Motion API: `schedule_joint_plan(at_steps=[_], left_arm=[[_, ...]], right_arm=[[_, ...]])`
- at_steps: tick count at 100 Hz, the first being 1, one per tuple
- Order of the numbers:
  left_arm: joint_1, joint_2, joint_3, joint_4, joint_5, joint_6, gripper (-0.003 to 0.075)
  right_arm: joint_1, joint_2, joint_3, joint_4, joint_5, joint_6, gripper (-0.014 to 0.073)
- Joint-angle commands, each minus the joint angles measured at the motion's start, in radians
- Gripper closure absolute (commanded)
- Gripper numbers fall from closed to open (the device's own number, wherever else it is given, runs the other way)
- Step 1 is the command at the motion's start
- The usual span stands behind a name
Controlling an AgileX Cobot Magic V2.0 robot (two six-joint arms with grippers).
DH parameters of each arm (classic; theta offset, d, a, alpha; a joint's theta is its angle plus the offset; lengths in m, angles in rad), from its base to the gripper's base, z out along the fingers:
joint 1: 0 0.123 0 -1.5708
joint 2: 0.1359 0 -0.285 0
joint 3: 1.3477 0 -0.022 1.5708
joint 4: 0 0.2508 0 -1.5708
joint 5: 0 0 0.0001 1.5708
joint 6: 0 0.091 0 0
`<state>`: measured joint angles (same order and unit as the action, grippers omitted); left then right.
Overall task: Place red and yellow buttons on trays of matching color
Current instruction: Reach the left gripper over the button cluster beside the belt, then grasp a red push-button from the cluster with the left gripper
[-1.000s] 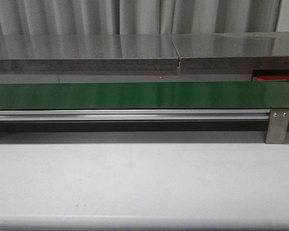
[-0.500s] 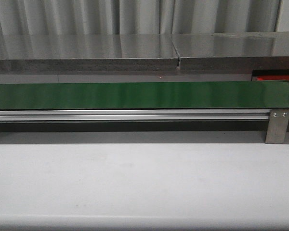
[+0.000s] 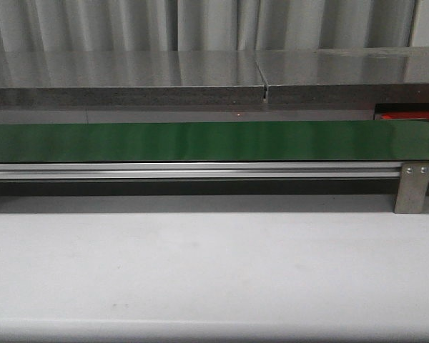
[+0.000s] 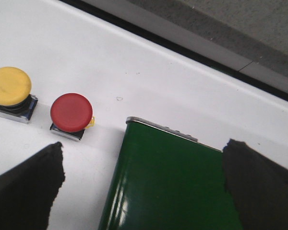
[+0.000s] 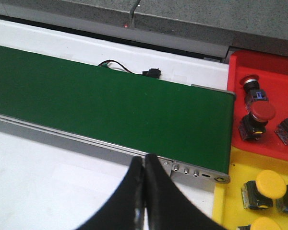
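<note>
The red tray is holding red-capped buttons, among them one red button lying tilted on its side; the yellow tray just beside it is holding yellow-capped ones. Both are sitting at the green conveyor belt's end. At the other end, a loose yellow button and red button are standing upright, mushroom caps up, side by side on the white table. The left gripper is hanging spread wide over the belt; the right gripper is pressing its fingers together, empty.
</note>
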<state>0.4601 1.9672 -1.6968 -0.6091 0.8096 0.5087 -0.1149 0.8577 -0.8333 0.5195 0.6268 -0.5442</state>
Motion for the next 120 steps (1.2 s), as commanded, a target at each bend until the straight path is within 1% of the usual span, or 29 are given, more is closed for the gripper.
schedule_joint_plan(at_steps=[1,10,19,25,36,46,62,100,120], left_arm=[[0.003,0.035,-0.124,-0.032,0.024,-0.032,0.0102],[0.003,0.106,-0.201,-0.029,0.031,-0.063,0.0102],[0.003,0.143,-0.239,-0.025,0.027,-0.065,0.0102],[0.001,0.155,-0.247,0.006,0.012,-0.068,0.0102],[0.001,0.166,-0.249,0.102,-0.005,-0.116,0.0102],[0.001,0.177,-0.251,0.154,-0.013,-0.118,0.0102],[0.001,0.188,-0.251,0.151,-0.044,-0.118,0.0102],[-0.001,0.249,-0.255,0.138,-0.048,-0.118,0.0102],[-0.001,0.268,-0.255,0.138,-0.071,-0.115,0.0102]], right_arm=[[-0.001,-0.007,-0.025,0.014,-0.052,-0.009,0.0711],[-0.001,-0.007,-0.025,0.014,-0.052,-0.009,0.0711],[-0.001,-0.007,-0.025,0.014,-0.052,-0.009,0.0711],[-0.001,-0.007,-0.025,0.014,-0.052,-0.009,0.0711],[-0.001,-0.007,-0.025,0.014,-0.052,-0.009,0.0711],[-0.001,-0.007,-0.025,0.014,-0.052,-0.009,0.0711],[-0.001,-0.007,-0.025,0.014,-0.052,-0.009,0.0711],[-0.001,-0.007,-0.025,0.014,-0.052,-0.009,0.0711],[-0.001,-0.007,-0.025,0.014,-0.052,-0.009,0.0711]])
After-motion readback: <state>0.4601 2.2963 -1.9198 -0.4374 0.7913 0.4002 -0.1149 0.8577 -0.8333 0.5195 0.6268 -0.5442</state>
